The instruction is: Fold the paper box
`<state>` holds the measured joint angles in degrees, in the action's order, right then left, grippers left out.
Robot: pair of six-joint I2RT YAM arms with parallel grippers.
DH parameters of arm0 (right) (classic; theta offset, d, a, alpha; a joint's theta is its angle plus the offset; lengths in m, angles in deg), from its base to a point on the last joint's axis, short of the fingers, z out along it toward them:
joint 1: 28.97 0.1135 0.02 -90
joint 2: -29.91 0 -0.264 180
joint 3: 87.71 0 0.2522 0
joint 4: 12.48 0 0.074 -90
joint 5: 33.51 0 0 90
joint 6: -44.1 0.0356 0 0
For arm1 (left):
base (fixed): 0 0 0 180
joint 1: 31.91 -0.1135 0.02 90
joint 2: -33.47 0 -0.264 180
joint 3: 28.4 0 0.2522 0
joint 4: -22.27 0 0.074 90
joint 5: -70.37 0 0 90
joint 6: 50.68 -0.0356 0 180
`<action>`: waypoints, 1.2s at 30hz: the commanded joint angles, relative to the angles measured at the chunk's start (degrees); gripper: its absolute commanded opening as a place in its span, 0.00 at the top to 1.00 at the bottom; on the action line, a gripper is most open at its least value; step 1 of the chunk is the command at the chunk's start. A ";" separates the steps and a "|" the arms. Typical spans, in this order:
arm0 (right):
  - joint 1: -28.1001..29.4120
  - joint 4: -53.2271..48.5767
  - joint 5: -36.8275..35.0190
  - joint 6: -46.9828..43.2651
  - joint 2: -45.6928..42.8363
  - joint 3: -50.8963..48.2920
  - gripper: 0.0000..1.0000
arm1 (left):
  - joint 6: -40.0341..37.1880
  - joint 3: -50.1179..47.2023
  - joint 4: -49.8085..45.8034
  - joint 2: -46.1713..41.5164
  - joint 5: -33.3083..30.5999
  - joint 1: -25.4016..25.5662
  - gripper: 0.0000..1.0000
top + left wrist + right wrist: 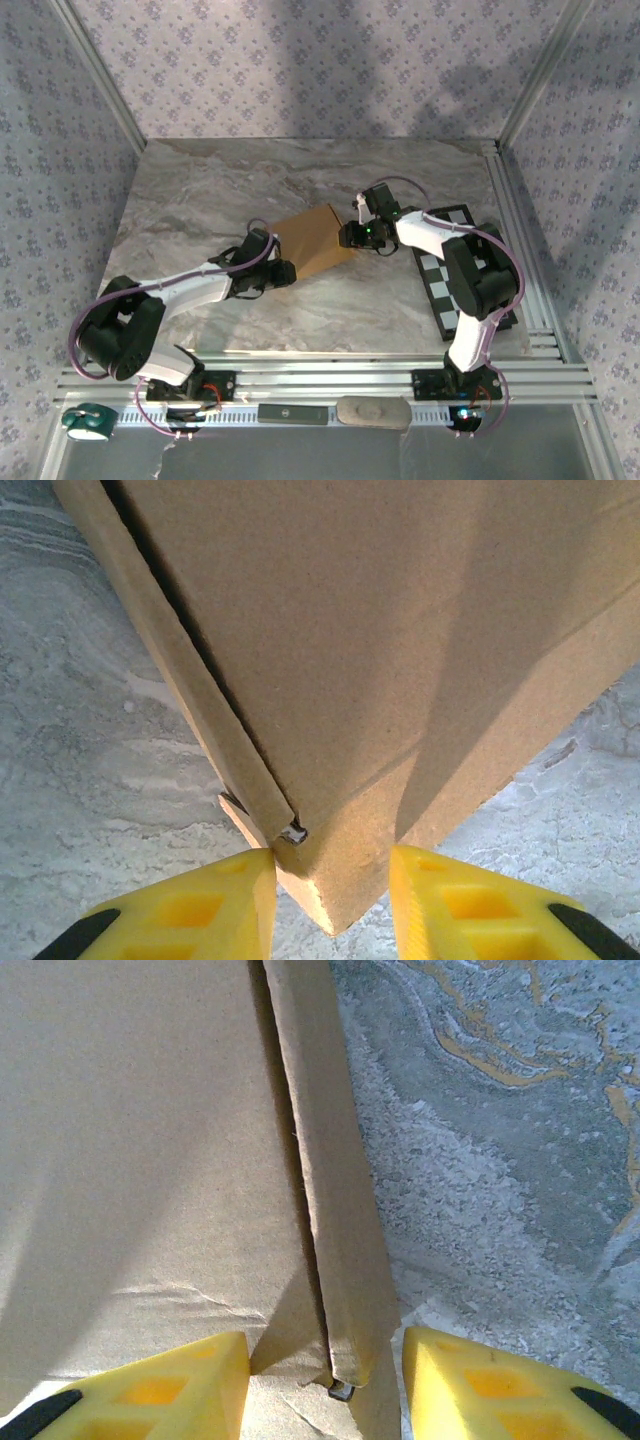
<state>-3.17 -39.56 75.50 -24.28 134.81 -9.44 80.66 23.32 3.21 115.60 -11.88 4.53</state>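
The paper box (310, 240), a shallow tan cardboard piece, lies near the middle of the marble-patterned table (230, 180), set at an angle between the two arms. At its near-left corner the left gripper (278, 272) is down at table level. The left wrist view shows that corner of the box (400, 630) between the yellow jaws of the gripper (332, 865), which stand part open on either side of it. On the far-right side the right gripper (352, 236) meets the box edge. Seen from the right wrist, its jaws (325, 1360) stand released, straddling a narrow folded side strip of the box (130, 1160). A black-and-white checkered board (432, 275) lies to the right, partly under the right arm.
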 commanded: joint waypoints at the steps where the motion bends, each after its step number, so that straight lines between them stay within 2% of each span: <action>1: 0.30 -1.35 1.58 0.84 -0.84 0.09 0.54 | -1.88 0.52 -0.02 1.18 -1.39 0.38 0.64; 8: 0.46 -2.20 1.56 1.35 -1.11 0.70 0.55 | -1.62 1.51 -1.95 1.51 -3.96 0.55 0.65; 13: 0.47 -2.62 1.78 1.16 -0.54 1.27 0.55 | -2.25 1.48 -0.09 2.55 -3.71 0.63 0.70; 19: 0.40 -3.93 1.83 0.65 0.01 2.17 0.55 | -3.31 2.02 0.38 2.24 -3.53 0.64 0.71; 28: 0.21 -6.42 2.54 0.67 -0.14 3.30 0.56 | -3.14 3.69 -1.89 -0.25 -1.82 0.13 0.68; 36: -0.40 -4.99 2.82 3.86 -0.75 2.66 0.57 | -3.13 3.99 0.37 1.97 3.53 -4.08 0.68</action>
<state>-3.22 -44.04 76.96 -22.35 134.81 -7.56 78.32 25.13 2.38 117.17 -11.21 1.61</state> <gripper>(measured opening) 0.433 0.323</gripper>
